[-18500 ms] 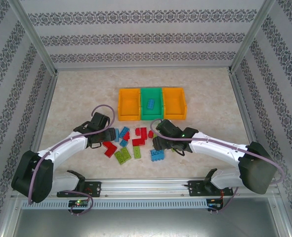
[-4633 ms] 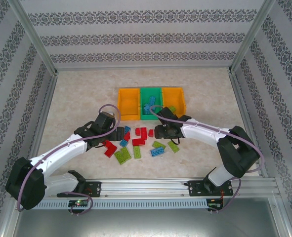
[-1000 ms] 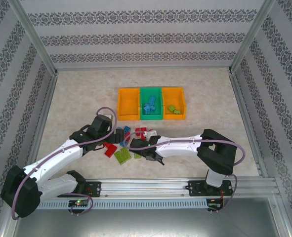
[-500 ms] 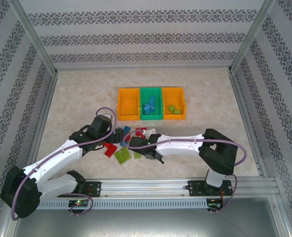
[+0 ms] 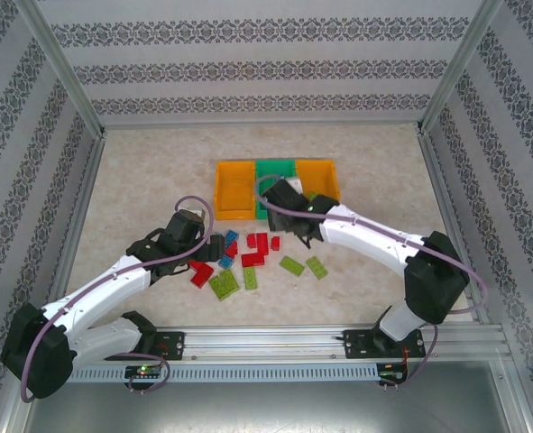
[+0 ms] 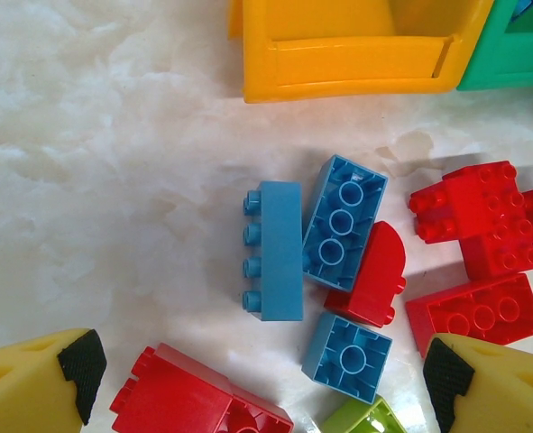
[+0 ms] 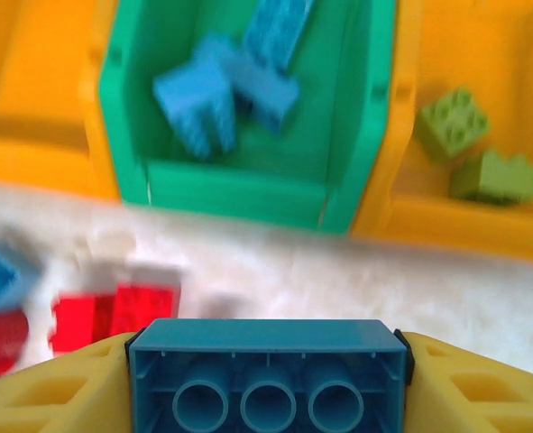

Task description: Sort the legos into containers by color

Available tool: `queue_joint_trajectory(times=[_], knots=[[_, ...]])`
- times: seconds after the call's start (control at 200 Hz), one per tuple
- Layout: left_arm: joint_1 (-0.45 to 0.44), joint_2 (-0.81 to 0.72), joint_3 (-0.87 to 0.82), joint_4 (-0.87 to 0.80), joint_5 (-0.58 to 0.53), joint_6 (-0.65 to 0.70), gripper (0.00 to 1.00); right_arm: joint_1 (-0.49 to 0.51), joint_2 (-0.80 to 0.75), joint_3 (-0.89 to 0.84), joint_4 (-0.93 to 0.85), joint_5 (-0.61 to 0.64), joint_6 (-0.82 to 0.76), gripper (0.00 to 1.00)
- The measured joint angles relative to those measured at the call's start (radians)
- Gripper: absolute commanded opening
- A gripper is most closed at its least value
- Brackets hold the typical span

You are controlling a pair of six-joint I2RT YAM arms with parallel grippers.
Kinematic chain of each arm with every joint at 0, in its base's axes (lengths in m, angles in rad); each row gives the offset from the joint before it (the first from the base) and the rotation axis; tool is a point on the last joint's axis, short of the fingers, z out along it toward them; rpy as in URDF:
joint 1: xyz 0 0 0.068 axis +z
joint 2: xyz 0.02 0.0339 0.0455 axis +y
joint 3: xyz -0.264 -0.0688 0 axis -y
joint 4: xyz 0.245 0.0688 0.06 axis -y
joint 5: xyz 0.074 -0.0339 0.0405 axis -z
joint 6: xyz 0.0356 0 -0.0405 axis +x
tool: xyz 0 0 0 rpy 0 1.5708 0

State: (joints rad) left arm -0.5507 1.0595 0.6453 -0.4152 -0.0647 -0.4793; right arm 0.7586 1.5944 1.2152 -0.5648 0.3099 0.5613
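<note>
Jaws of the right gripper clamp a blue brick just short of the green bin; left gripper hangs wide open above loose red and blue legos.

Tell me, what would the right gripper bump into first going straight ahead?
Probably the green bin, at its front wall: the right gripper, holding a blue brick, points at it. Depth is hard to judge.

Red legos are blurred, and the blue brick is cut off below.
</note>
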Motion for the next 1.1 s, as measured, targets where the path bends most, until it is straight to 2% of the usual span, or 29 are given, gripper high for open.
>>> queue_joint_trajectory(times=[0.24,0.455,0.659,0.839,0.919,1.104], knots=[[0.0,0.056,0.0,0.0,0.0,0.0,0.93,-0.154,0.183,0.219,0.067,-0.141,-0.069,0.61],[0.0,0.115,0.021,0.0,0.001,0.0,0.9,-0.196,0.395,0.447,0.059,-0.206,-0.093,0.62],[0.0,0.173,0.062,0.001,0.008,0.0,0.86,-0.216,0.509,0.534,0.031,-0.219,-0.094,0.64],[0.0,0.217,0.069,0.002,0.011,0.0,0.84,-0.23,0.551,0.574,0.008,-0.222,-0.09,0.7],[0.0,0.237,0.077,0.002,0.012,0.0,0.83,-0.233,0.566,0.587,0.005,-0.223,-0.089,0.78],[0.0,0.273,0.105,0.005,0.028,0.0,0.78,-0.233,0.571,0.596,0.0,-0.235,-0.097,0.88]])
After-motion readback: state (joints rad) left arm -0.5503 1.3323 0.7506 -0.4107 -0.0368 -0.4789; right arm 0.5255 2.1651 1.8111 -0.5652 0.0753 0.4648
